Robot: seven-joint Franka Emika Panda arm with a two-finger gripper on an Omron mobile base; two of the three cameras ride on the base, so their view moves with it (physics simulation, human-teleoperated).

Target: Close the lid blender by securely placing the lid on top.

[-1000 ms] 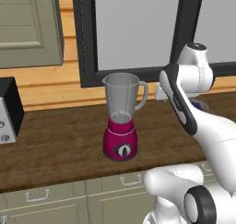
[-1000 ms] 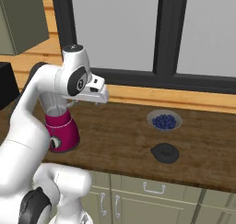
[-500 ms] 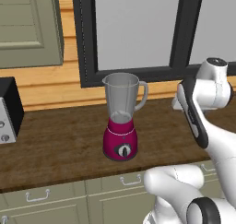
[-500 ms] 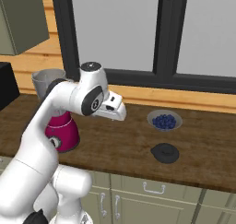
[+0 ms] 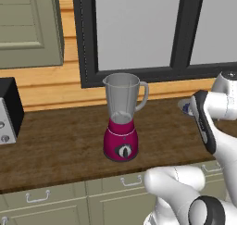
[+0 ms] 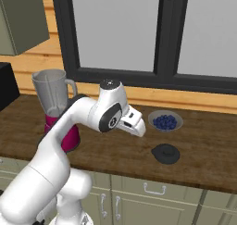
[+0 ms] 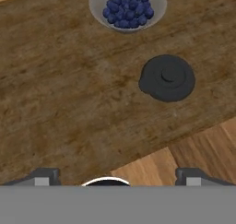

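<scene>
Fingers (image 7: 118, 176) wide apart, empty, above tabletop (image 7: 60, 103); lid (image 7: 167, 78) lying near blueberry bowl (image 7: 127, 7), blender (image 5: 122, 119) well apart.

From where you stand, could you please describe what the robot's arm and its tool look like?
The arm is glossy white with rounded, tube-like links and dark grey caps at its joints; one round joint face shows a small white mark. A black strip runs along the link seen in the left base view. The tool is a white, boxy block, and its two small fingertips are dark grey. No cables show.
</scene>
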